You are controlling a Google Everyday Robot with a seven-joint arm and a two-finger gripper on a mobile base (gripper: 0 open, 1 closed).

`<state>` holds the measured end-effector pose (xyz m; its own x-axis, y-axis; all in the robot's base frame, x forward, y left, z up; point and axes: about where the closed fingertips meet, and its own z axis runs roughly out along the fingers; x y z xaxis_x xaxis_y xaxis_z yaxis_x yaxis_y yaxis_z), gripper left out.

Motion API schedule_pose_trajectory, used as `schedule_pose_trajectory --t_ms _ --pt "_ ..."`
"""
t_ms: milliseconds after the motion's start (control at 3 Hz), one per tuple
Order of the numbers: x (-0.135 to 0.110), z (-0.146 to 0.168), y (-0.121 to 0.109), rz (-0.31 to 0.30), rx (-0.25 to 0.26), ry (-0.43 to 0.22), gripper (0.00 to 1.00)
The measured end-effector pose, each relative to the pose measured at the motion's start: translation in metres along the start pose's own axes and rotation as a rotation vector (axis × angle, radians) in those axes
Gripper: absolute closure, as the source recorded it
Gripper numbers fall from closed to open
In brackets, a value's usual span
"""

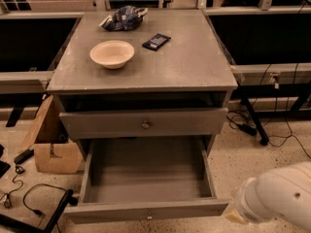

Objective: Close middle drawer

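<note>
Middle drawer (146, 178) stands pulled out of the grey cabinet (189, 64) toward the camera. Its long axis runs left to right, and its low front panel with a small knob (149, 216) is nearest. The gripper (233, 213) sits just beside the panel's right end (spread or pressed together, I cannot tell) on a white arm (282, 198). Behind, the taller drawer front (102, 124) sits pushed in. On top lie a cream bowl (112, 53), a dark flat device (156, 41) and a crumpled bag (122, 18), print unreadable.
</note>
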<state>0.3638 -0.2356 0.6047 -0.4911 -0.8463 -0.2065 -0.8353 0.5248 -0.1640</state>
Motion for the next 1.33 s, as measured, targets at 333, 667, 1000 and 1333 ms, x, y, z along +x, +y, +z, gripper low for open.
schedule_pose_trajectory --t_ms 333,667,1000,1333 --pt "0.038 0.052 0.002 0.002 -0.007 0.023 0.73" --pt "0.049 0.091 -0.004 0.017 -0.035 -0.01 0.96" --pt "0.05 0.099 0.0 0.013 -0.054 -0.012 1.0" --pt "0.047 0.11 0.001 0.0 -0.061 0.001 1.0"
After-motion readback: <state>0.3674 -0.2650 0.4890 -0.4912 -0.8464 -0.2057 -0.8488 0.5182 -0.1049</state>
